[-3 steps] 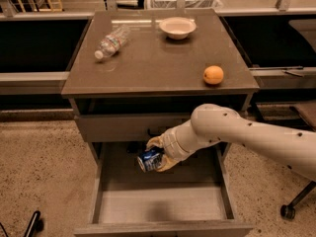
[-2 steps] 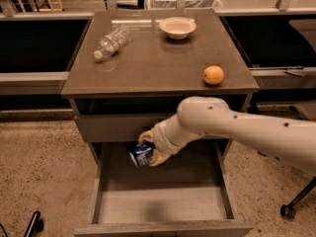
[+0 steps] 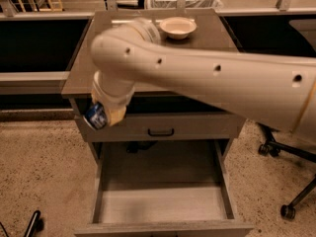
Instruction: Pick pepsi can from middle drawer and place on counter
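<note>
While the middle drawer (image 3: 163, 204) sits open below, the gripper (image 3: 106, 116) hangs at the counter's (image 3: 212, 33) front-left edge, jaws clamped on the pepsi can (image 3: 95, 118).

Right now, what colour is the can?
Pepsi can: dark blue, white; gripper holds it below counter edge; camera view.

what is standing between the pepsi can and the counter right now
Nothing visible. The gripper holds the pepsi can at the front left corner of the cabinet, just below the edge of the counter. On the counter only a white bowl shows, far back; the arm hides much of the rest.
</note>
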Available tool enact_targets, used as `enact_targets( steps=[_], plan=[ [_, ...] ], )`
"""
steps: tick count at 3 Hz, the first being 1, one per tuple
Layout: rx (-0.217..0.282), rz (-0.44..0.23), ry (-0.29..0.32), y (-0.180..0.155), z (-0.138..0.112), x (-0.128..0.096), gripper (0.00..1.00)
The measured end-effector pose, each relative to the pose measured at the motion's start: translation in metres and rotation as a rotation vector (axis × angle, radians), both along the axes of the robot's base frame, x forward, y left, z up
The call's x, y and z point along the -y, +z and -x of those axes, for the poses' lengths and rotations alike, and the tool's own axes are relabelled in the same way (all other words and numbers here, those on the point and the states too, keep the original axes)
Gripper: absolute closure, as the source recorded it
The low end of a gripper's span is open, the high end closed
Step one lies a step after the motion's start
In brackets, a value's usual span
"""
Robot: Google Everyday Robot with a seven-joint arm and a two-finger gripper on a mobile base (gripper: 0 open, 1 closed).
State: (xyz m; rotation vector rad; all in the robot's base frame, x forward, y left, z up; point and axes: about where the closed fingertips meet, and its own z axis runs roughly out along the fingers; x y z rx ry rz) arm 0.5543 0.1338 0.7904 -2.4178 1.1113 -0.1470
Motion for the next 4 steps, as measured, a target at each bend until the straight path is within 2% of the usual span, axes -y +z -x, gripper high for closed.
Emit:
enact_targets(
  steps=[1,2,3,4],
  plan=[
    [0.011,0.0,-0.034,0.057,-0.027,-0.019,1.0],
    [0.062,-0.051,-0.168,0.108,-0.044,-0.002,1.0],
    [0.132,-0.13,-0.38,0.149,-0.05,0.046,1.0],
    [0.158,-0.187,-0.554,0.17,-0.053,0.084,1.0]
  ],
)
